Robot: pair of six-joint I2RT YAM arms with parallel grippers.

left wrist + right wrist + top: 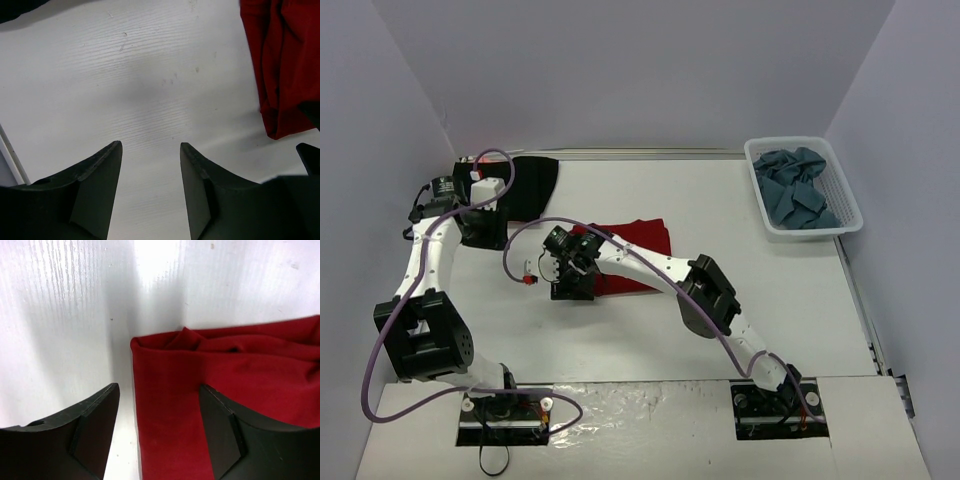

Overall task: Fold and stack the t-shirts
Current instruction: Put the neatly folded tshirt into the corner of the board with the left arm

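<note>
Blue-grey t-shirts (798, 190), perhaps several, are heaped in the basket (847, 200) far right; one red t-shirt (640, 235) is laid mid-table, one black t-shirt (532, 180) far left. Left claw (150, 146) and right claw (159, 390) are held apart.

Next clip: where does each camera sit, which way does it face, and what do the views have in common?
Top external: above and behind the bases, facing down at the table; left arm, right arm, red t-shirt, black t-shirt, basket.
Left wrist: on that wrist, facing down at bare table; its open jaws at bottom.
Right wrist: on that wrist, facing down at the red t-shirt's edge; open jaws straddle it.
Shared: the red t-shirt shows in all three.
</note>
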